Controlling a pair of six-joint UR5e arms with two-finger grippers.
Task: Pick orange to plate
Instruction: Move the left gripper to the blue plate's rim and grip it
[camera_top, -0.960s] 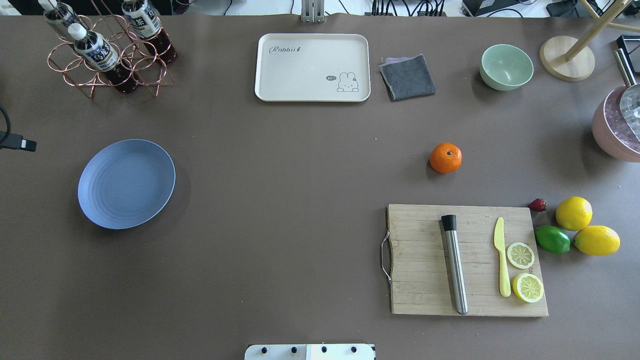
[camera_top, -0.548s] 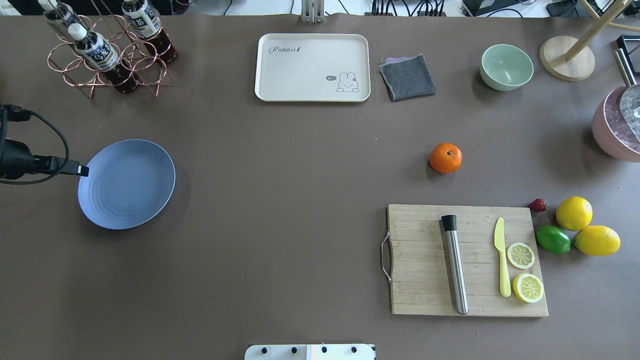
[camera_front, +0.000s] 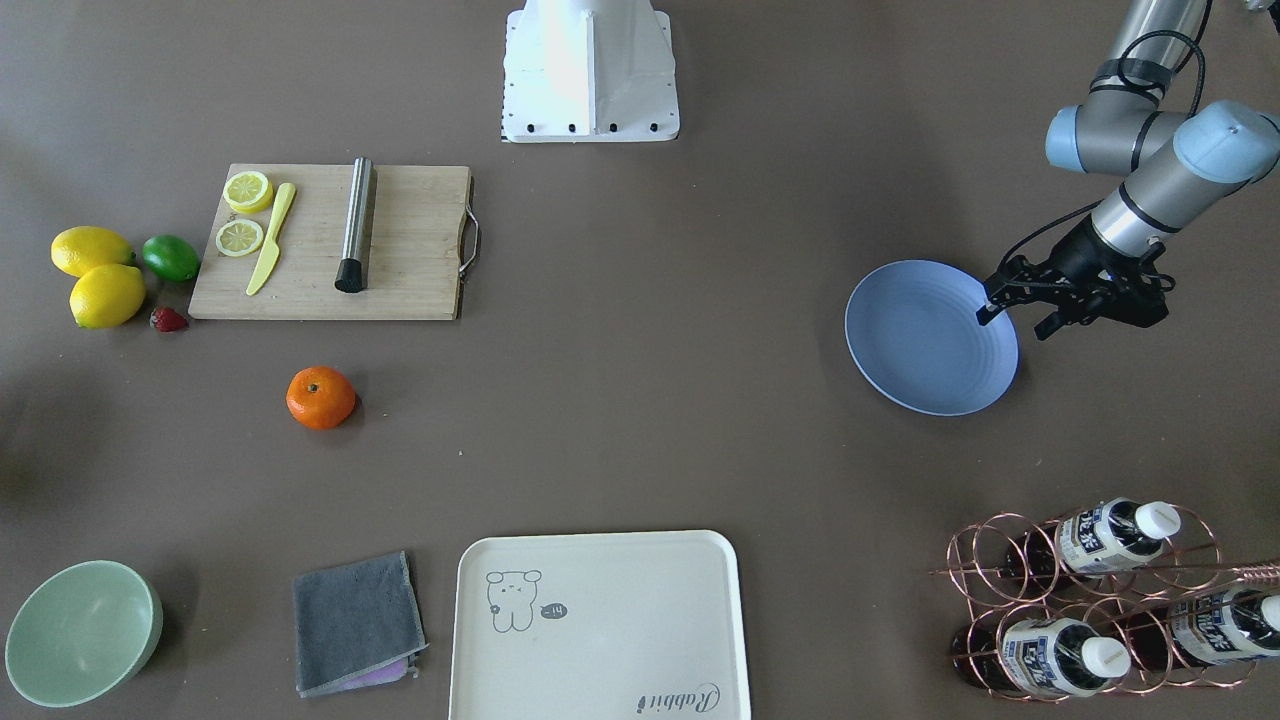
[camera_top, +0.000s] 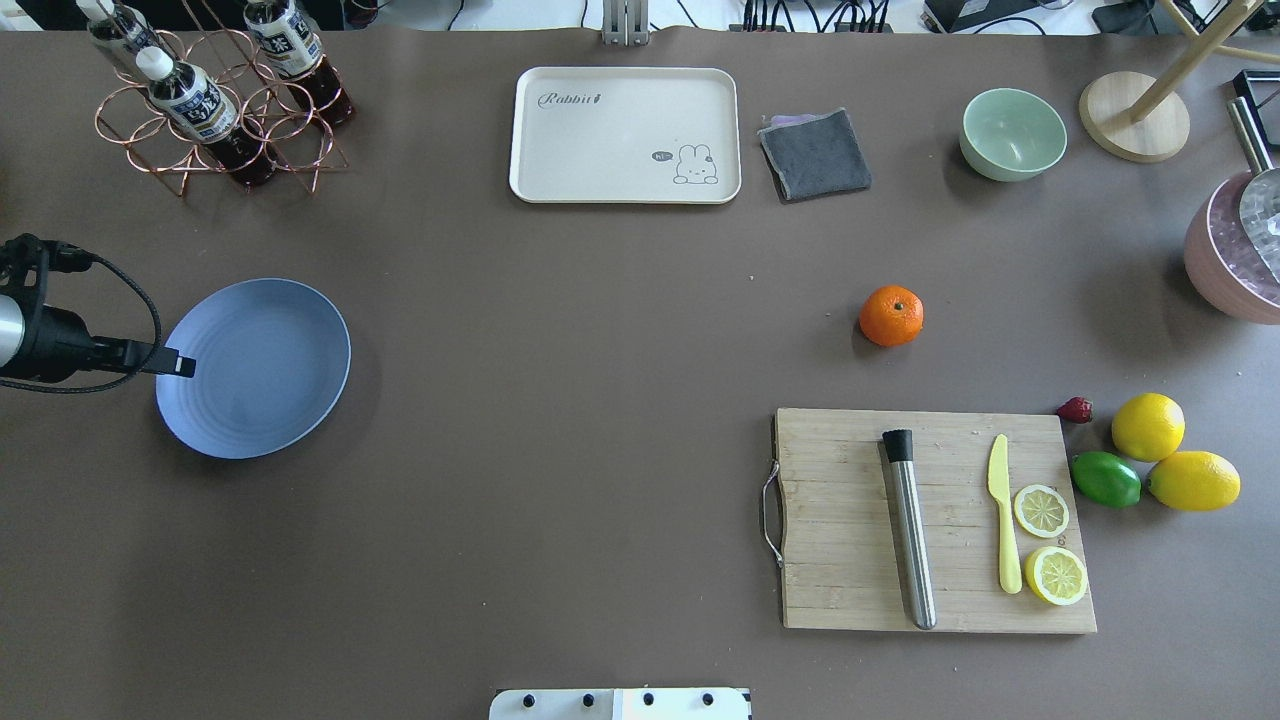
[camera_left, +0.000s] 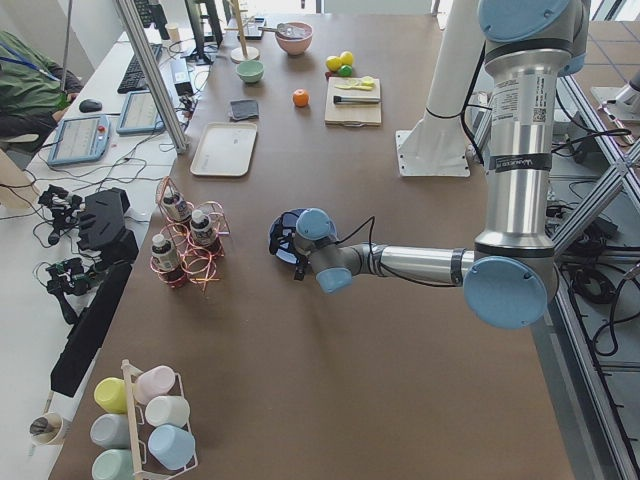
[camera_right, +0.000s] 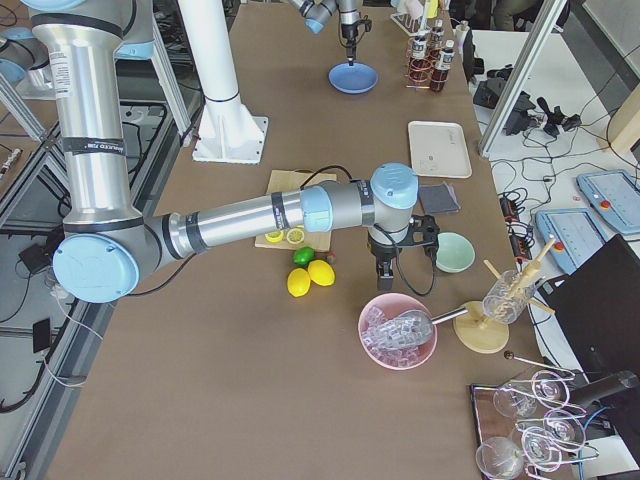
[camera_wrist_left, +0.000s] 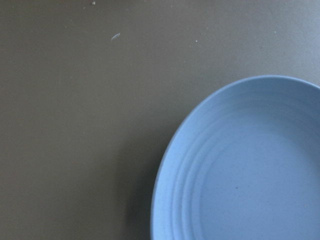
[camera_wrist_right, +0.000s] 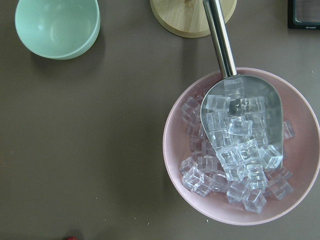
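The orange (camera_top: 891, 315) rests on the brown table right of centre, just beyond the cutting board; the front-facing view also shows the orange (camera_front: 320, 397). Far off on the left lies the light blue plate (camera_top: 255, 368), with nothing on it. My left gripper (camera_front: 1013, 324) hovers at the plate's (camera_front: 930, 338) outer rim, open and holding nothing. The left wrist view shows only the plate (camera_wrist_left: 250, 170) and bare table. My right gripper (camera_right: 384, 275) appears only in the exterior right view, above the table between the lemons and the pink bowl; I cannot tell its state.
A wooden cutting board (camera_top: 935, 520) carries a steel muddler, a yellow knife and lemon slices. Two lemons, a lime (camera_top: 1105, 479) and a strawberry lie to its right. A cream tray (camera_top: 625, 135), grey cloth, green bowl (camera_top: 1012, 133), pink ice bowl (camera_wrist_right: 240, 145) and bottle rack (camera_top: 210, 100) line the far side.
My left arm has come in from the table's left edge and reached toward the plate; its fingertip now overlaps the plate's left rim. The orange and plate have not moved.
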